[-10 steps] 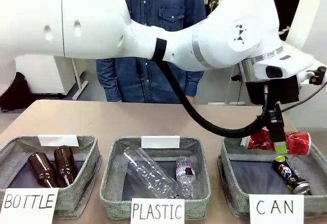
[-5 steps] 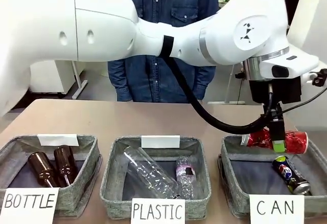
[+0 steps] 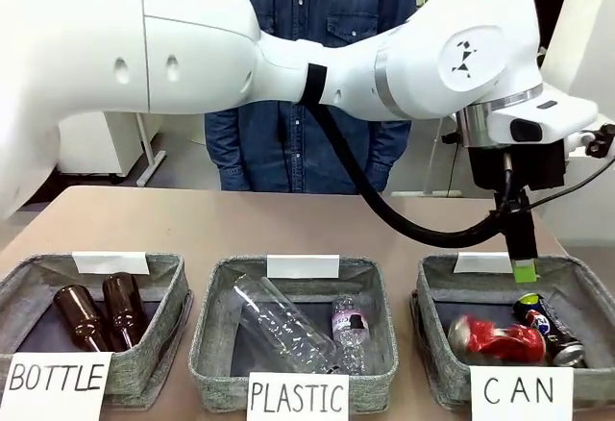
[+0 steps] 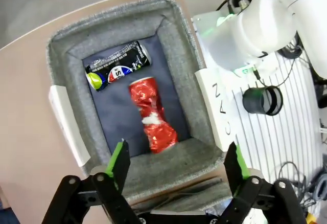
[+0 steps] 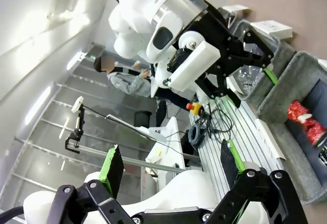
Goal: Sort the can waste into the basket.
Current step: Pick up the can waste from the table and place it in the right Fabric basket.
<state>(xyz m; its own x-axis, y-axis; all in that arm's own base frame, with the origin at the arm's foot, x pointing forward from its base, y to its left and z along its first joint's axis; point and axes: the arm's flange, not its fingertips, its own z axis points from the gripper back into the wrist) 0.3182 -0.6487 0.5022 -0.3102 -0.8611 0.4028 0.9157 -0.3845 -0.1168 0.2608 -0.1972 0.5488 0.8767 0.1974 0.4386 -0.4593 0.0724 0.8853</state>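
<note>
Left wrist view shows the left claw (image 4: 176, 165) wide open and empty above the CAN basket (image 4: 179, 55), where the crumpled red can (image 4: 152, 114) lies beside the dark blue can (image 4: 116, 71), both likely light, thin-walled, best gripped mid-body.

You look across a light brown counter (image 3: 288, 219) at a person in a dark denim shirt (image 3: 307, 65) who stands at the far side. Behind the person there is a pale wall and a white cabinet (image 3: 91, 142) at the left. In the right wrist view you see a high ceiling with long bright lamps (image 5: 66, 9) and a seated person (image 5: 125, 78) farther off.
</note>
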